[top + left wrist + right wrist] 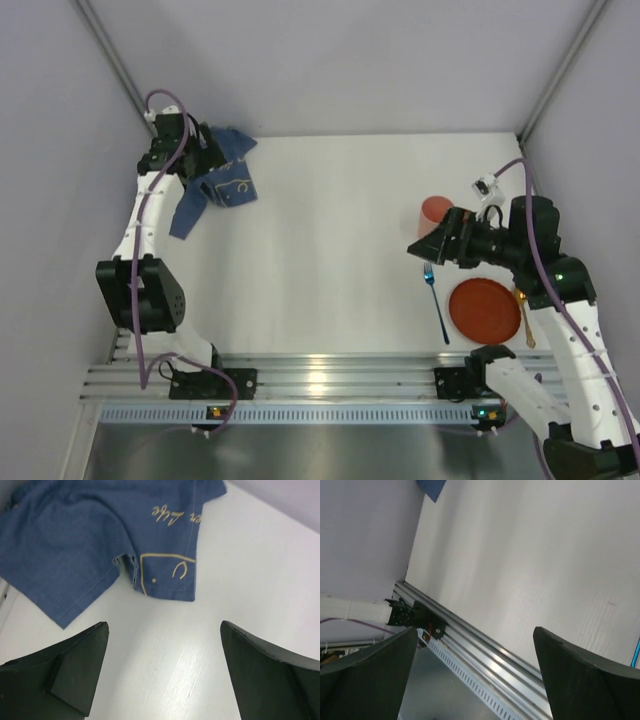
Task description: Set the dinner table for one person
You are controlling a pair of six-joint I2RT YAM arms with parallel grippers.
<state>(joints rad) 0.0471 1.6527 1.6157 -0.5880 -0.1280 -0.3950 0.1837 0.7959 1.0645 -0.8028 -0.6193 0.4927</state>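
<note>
Far left, the left tool (162, 630) was held spread wide with nothing in it, right at a crumpled blue cloth (85, 540). Gold cursive was stitched on the cloth, upside down and not cleanly readable. The white worktop (330, 230) was spread across the middle, with an aluminium rail (330, 378) along its near edge. The right tool (475, 635) was left gaping and empty too, near a pink cup (433, 210), blue fork (436, 305) and red plate (485, 309).

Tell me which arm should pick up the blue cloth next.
Left, probably: the left gripper hangs open over the blue cloth, while the right gripper sits across the table near the red plate.
</note>
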